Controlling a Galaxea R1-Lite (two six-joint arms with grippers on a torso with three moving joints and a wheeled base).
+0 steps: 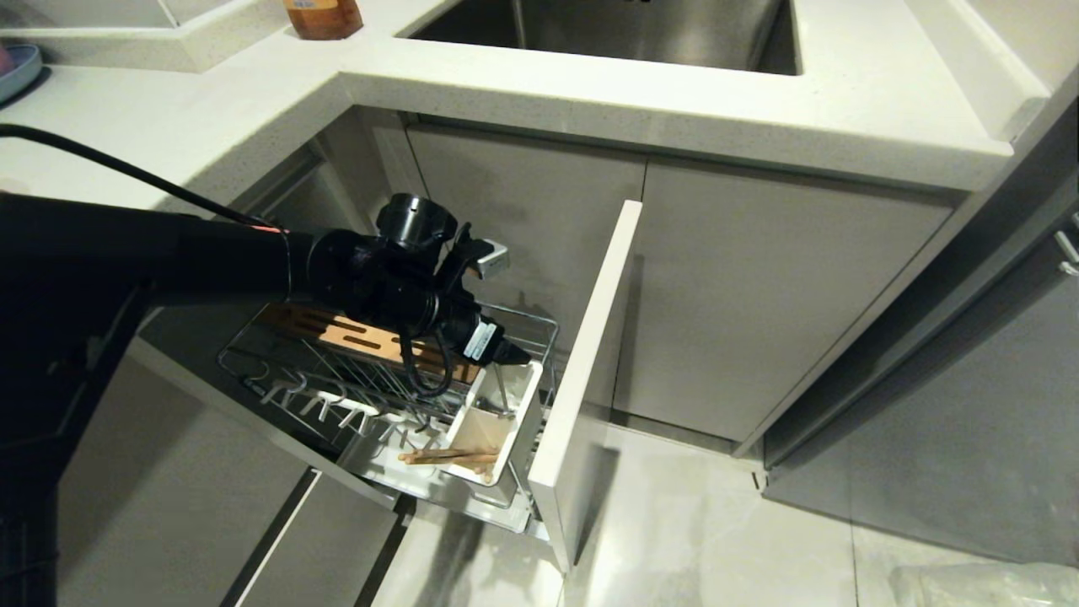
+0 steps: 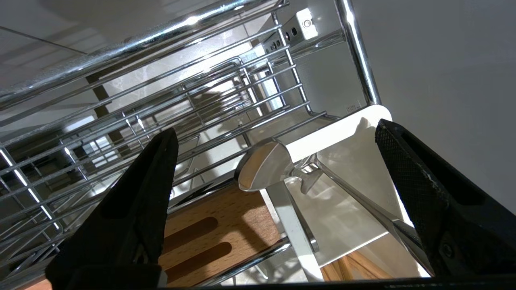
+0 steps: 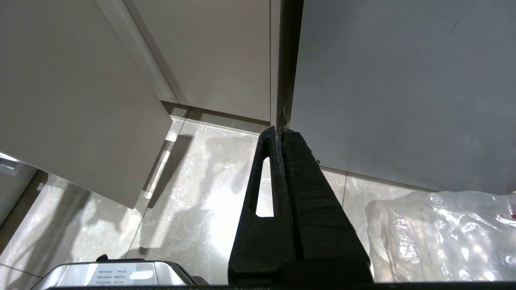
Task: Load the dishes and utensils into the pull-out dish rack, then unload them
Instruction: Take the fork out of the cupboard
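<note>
The pull-out dish rack (image 1: 278,371) stands drawn out of the cabinet, with its pale front panel (image 1: 590,379) on the right. Its slotted wooden block (image 1: 354,333) lies along the back, and the white utensil box (image 1: 514,421) sits against the panel. The chopsticks (image 1: 447,457) lie in the box. The metal spoon (image 2: 262,165) leans in the box, its handle running back beside one finger. My left gripper (image 2: 274,129) hangs open just above the box (image 2: 346,133), holding nothing. In the head view this gripper (image 1: 510,358) is at the box's back end. The right gripper (image 3: 279,131) is shut, parked over the floor. The dishes are out of view.
A white counter (image 1: 759,110) with a steel sink (image 1: 607,34) runs above the rack. An amber bottle (image 1: 324,17) and a blue plate's edge (image 1: 17,67) sit at the back left. A clear plastic bag (image 1: 986,582) lies on the floor at the right.
</note>
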